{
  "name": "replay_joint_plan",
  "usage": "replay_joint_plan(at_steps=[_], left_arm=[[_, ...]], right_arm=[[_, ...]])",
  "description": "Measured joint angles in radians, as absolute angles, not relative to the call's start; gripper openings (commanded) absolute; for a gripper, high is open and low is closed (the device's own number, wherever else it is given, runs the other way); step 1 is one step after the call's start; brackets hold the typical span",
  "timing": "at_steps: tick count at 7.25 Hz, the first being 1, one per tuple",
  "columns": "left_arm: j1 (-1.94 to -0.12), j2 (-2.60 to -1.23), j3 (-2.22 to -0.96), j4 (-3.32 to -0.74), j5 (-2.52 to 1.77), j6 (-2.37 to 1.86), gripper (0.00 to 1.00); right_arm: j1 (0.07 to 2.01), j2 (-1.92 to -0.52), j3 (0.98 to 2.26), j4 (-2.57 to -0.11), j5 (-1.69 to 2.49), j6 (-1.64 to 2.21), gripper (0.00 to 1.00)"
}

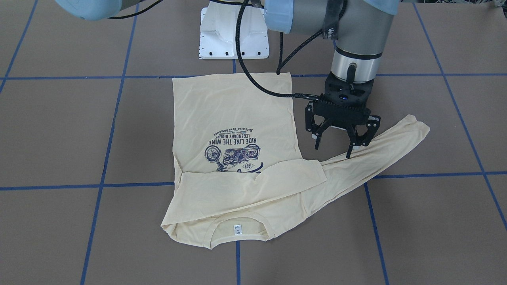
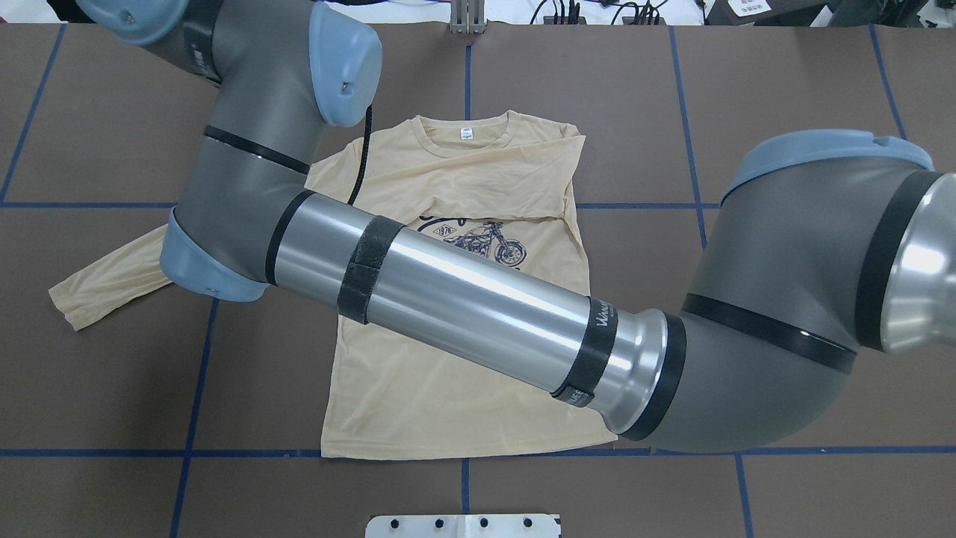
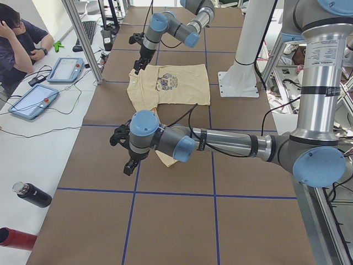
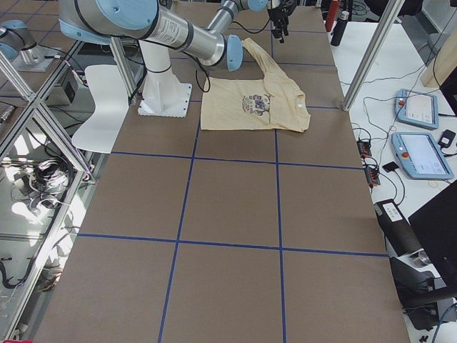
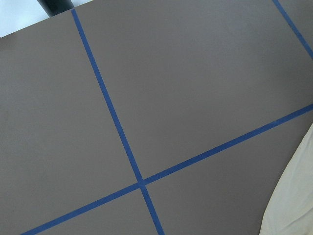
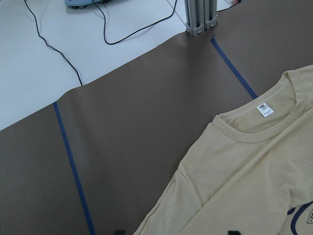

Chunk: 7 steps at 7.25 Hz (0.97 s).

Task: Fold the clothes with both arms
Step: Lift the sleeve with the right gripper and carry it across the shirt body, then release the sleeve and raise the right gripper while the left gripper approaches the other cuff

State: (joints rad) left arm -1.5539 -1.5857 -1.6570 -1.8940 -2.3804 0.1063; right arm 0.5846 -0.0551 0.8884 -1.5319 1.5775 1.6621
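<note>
The cream shirt (image 1: 233, 118) lies flat with its print up and its collar (image 2: 463, 134) away from the robot. One sleeve is folded across the chest. The other sleeve (image 1: 388, 146) stretches out to the robot's left. My right arm (image 2: 463, 299) reaches across the shirt. Its gripper (image 1: 332, 152) hangs open and empty above that stretched sleeve near the shoulder, and its wrist view looks down on the collar (image 6: 254, 105). My left gripper (image 3: 126, 160) shows only in the exterior left view, beside the cuff, and it is open. The left wrist view catches a corner of cloth (image 5: 296, 196).
The white pedestal base (image 1: 233, 35) stands behind the shirt's hem. Blue tape lines grid the brown table. A metal post (image 6: 198, 19) rises at the far table edge. A person (image 3: 19, 38) sits at a side desk with tablets (image 3: 33, 102) and a bottle (image 3: 33, 196).
</note>
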Motion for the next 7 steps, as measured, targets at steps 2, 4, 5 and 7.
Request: replay_joint_plan(at_steps=[2,4,5,7], left_arm=[[-1.531,-1.587,-1.664,-1.956,-2.378,0.106,1.00],[-1.424,-1.583,-1.665,-2.050,-2.364,0.068,1.00],[-1.377,-1.567,-1.666,-2.119,-2.341,0.005,1.00],[-1.274,-1.494,-1.667,-2.315,-2.258,-0.159,1.00]], right_arm=[[0.664,-0.114,0.962,-1.547,1.744,1.621,0.99],[0.716,-0.265,1.158,-1.641,1.835,1.518,0.99],[0.741,-0.365,1.290,-1.700,1.869,1.452,0.99],[0.800,-0.622,1.588,-1.770,1.928,1.305,0.99]])
